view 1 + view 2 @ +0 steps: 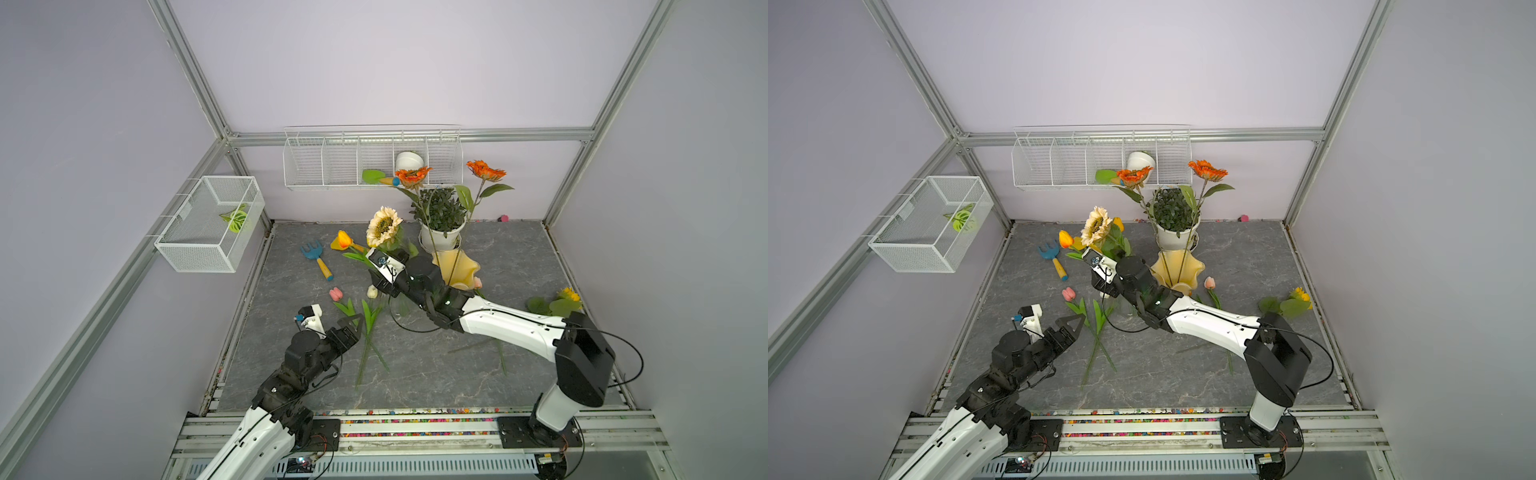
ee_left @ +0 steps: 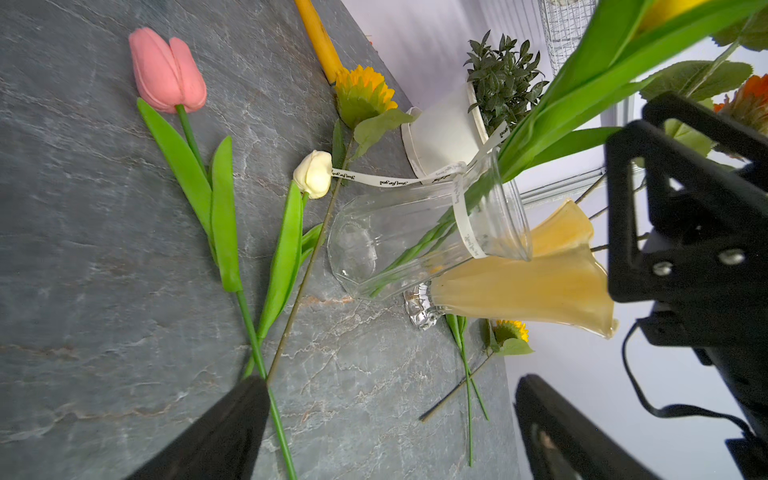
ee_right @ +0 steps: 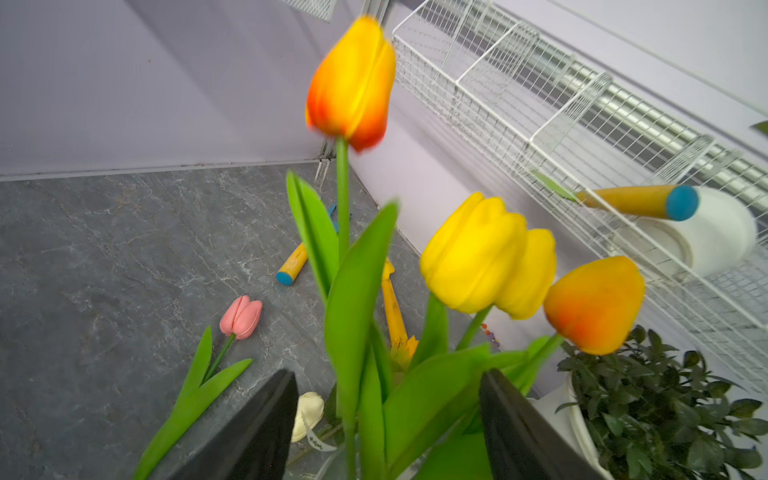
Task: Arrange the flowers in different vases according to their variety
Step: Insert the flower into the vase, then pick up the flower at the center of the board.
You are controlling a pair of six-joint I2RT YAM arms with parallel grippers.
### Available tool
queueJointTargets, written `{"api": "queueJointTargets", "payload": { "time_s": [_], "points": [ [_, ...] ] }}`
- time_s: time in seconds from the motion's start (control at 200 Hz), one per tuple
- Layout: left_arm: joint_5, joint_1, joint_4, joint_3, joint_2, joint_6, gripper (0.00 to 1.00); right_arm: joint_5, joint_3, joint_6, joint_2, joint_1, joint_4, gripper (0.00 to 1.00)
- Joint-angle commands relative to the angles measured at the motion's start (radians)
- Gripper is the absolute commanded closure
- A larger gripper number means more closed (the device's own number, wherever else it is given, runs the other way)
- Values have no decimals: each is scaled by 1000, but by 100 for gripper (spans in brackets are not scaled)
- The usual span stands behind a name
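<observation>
Right gripper point(image 3: 389, 374) spread, fingers either side of the tulip bunch point(image 3: 473, 253) standing in the clear vase point(image 2: 395, 232); whether they touch the leaves is unclear. Left gripper point(image 2: 390, 382) wide apart near the pink tulip point(image 2: 166, 70) and white tulip point(image 2: 313, 174) lying on the table point(image 2: 83, 249).

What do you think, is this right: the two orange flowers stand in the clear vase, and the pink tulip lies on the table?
The vase is wrong. The two orange flowers stand in the yellow vase, not the clear vase, as both top views show. The pink tulip does lie on the table.
</observation>
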State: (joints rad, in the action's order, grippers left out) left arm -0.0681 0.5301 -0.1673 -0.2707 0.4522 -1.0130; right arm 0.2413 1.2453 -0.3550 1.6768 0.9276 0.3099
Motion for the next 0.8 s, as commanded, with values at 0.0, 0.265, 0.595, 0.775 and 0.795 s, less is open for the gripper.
{"api": "queueJointTargets", "payload": {
  "time_s": [0.0,0.265,0.595,0.775,0.795],
  "points": [
    [-1,-7,17,8,-6,0,3,32,-26,16,-66,7,26,25],
    [39,-6,-81,-3,55,-62,1,3,-87,13,-170,39,-78,28],
    [4,-17,-45,-72,396,-101,5,-122,-115,-8,-252,77,-404,30],
    [3,-36,63,-86,508,-96,7,-125,-113,-25,-265,98,-522,32],
    [3,-39,75,-87,522,-95,8,-124,-113,-24,-268,101,-531,32]
  ]
}}
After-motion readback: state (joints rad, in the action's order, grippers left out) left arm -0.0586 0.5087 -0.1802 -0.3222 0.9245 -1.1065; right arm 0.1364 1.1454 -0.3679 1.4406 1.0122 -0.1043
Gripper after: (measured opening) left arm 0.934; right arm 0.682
